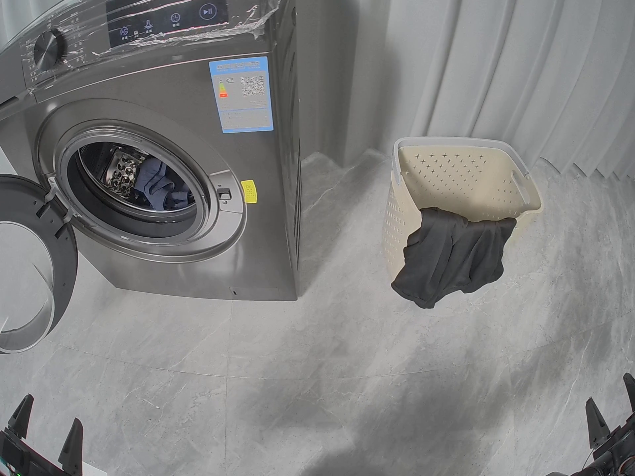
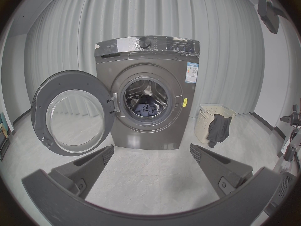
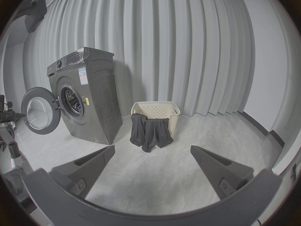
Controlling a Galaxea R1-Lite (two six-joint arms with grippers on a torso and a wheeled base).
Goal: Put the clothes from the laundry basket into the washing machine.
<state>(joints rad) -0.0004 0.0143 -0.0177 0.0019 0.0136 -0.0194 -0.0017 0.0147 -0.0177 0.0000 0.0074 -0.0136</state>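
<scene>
A grey washing machine (image 1: 198, 166) stands on the left with its round door (image 1: 30, 266) swung wide. Blue clothes (image 1: 159, 190) lie in its drum, also seen as blue clothes (image 2: 145, 109) from the left wrist. To the right stands a cream laundry basket (image 1: 463, 173) with a dark grey garment (image 1: 453, 256) hanging over its front rim and down the outside. My left gripper (image 2: 150, 156) is open and empty, low and well back from the machine. My right gripper (image 3: 152, 156) is open and empty, far short of the laundry basket (image 3: 156, 110) and its dark grey garment (image 3: 150, 134).
Pale marble floor (image 1: 344, 365) lies open between me, the machine and the basket. White curtains (image 1: 503, 54) run along the back wall. The open door juts out to the machine's left. Camera stands (image 2: 293, 135) sit at the room's side.
</scene>
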